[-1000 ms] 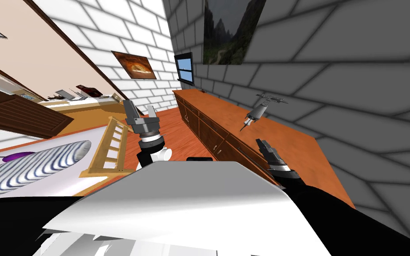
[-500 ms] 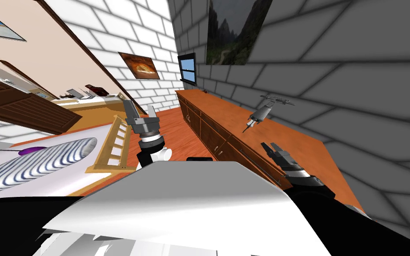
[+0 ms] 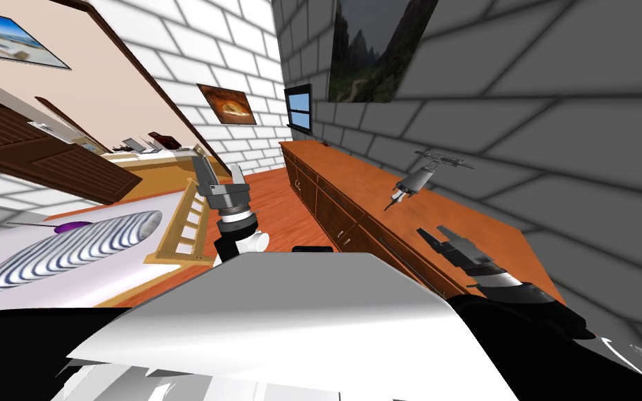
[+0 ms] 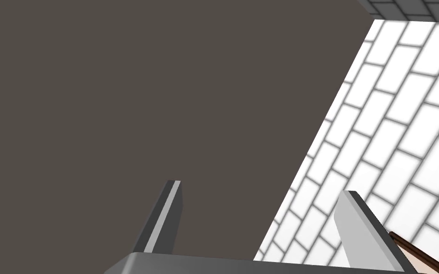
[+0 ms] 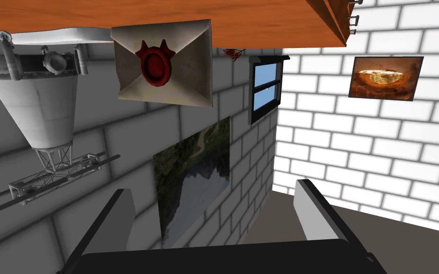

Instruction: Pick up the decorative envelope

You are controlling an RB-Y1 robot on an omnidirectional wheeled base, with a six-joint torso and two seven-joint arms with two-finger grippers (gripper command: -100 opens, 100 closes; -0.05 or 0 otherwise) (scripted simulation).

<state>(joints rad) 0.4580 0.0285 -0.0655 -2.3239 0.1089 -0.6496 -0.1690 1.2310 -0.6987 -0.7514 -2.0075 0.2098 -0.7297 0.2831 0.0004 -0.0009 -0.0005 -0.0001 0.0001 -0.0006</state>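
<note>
The envelope [image 5: 164, 64] is cream with a red wax seal. It stands upright on the orange top of the sideboard [image 5: 261, 21], close beside a grey cone-shaped model [image 5: 33, 114] on a lattice frame. My right gripper [image 5: 216, 209] points at them from a distance, open, with nothing between its fingers. From the head, the right gripper [image 3: 441, 240] hovers over the sideboard's [image 3: 466, 230] near part, short of the grey model [image 3: 413, 182]. The left gripper [image 3: 218, 181] is raised in front of my chest and is open [image 4: 261, 209].
The long sideboard with drawer fronts [image 3: 333, 209] runs along the grey brick wall. A bed with a striped pillow [image 3: 69, 250] and a wooden slatted footboard [image 3: 187, 223] lies to the left. Red wood floor [image 3: 278, 202] runs between them. A desk [image 3: 145, 156] stands at the back.
My right forearm has swung out to the right and the gripper now sits further over the sideboard top. The head view has shifted slightly. The left arm has kept its pose.
</note>
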